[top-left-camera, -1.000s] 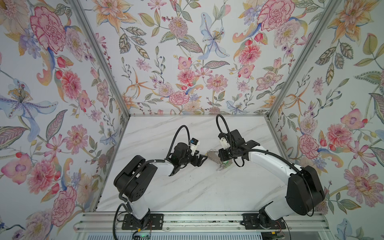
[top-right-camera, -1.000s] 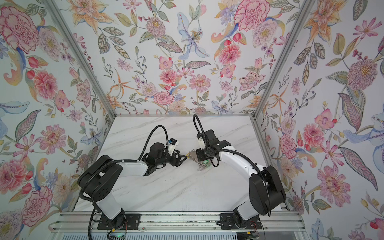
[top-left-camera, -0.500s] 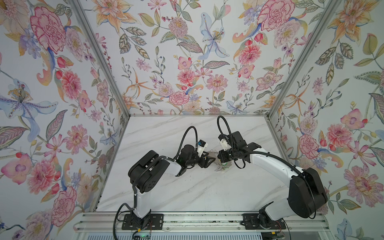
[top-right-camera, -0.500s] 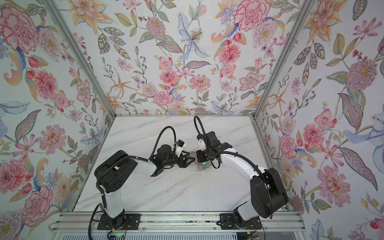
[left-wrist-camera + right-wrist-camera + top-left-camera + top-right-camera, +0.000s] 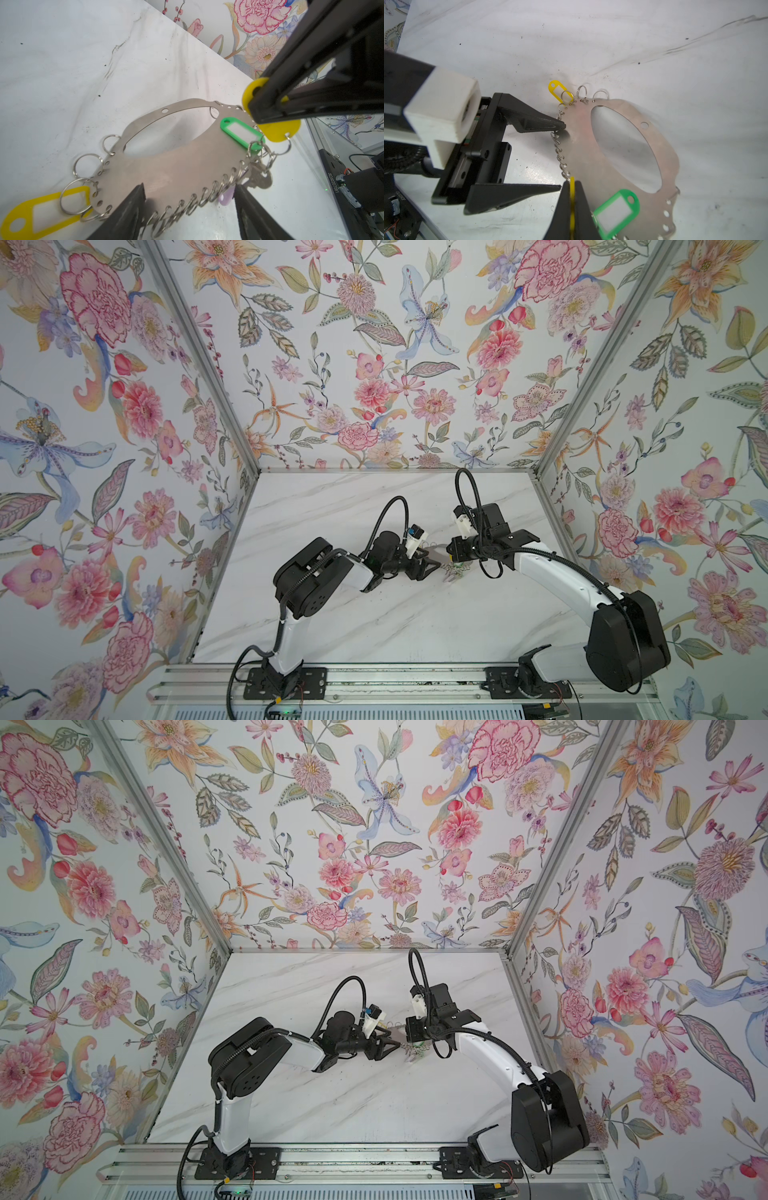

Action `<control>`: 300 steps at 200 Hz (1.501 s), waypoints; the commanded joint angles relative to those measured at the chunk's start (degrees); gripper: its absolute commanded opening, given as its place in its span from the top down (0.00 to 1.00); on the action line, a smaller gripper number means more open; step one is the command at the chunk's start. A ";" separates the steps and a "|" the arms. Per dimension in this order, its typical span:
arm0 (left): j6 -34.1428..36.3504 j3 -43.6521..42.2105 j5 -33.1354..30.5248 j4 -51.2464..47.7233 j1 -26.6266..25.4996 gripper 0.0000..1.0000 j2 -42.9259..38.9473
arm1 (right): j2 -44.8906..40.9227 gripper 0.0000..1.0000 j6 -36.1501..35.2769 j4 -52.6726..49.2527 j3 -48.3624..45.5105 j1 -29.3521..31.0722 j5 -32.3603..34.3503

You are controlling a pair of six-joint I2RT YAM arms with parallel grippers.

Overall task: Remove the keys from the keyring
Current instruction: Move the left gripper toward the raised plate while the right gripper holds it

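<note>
- I am clamping my right gripper tight on the yellow plastic tag that is hanging from one end of the flat grey metal crescent-shaped keyring. The tag is showing edge-on between my fingers in the right wrist view.
- My left gripper is standing spread and gripping nothing. Its two black fingers are straddling the keyring's ringed outer edge: one fingertip is touching the rim, the other is sitting just beside my right gripper.
- The keyring is lying near the middle of the white marble tabletop, between my two grippers in both top views. I cannot tell whether its pinched end is resting on the table or hanging clear.
- The small silver metal keys are bunching under that pinched end, beside a bright green plastic tag lying on the plate and a pale purple tag peeking out beneath the edge.
- A second yellow plastic tag, with a clear window, is lying flat on the tabletop at the opposite end, on a large wire ring.
- Against a second ago, my left arm is folding in toward the middle, and its gripper — then short of the keyring — is now right at it. My right gripper and the keyring are shifting slightly to the right.
</note>
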 commanded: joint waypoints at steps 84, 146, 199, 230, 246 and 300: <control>-7.45 0.70 0.81 6.49 -6.85 0.34 1.96 | 7.44 0.94 -2.67 1.45 4.01 -4.80 -2.06; 1.71 1.11 -6.94 -9.84 1.29 0.26 -8.25 | 5.18 0.93 -7.00 0.90 3.47 -4.93 -7.07; 9.97 15.63 0.31 -26.50 4.11 0.29 0.18 | 5.37 0.93 -7.42 1.35 2.74 -4.92 -8.21; 12.30 22.18 5.87 -34.28 3.09 0.33 4.79 | 5.27 0.93 -7.49 1.33 2.46 -4.92 -7.12; 12.38 21.90 6.93 -35.32 2.54 0.33 4.93 | 5.09 0.92 -7.50 1.34 2.46 -4.92 -6.55; 12.06 24.45 12.85 -40.31 1.48 0.33 7.17 | 5.26 0.92 -7.35 1.89 2.74 -4.46 -5.21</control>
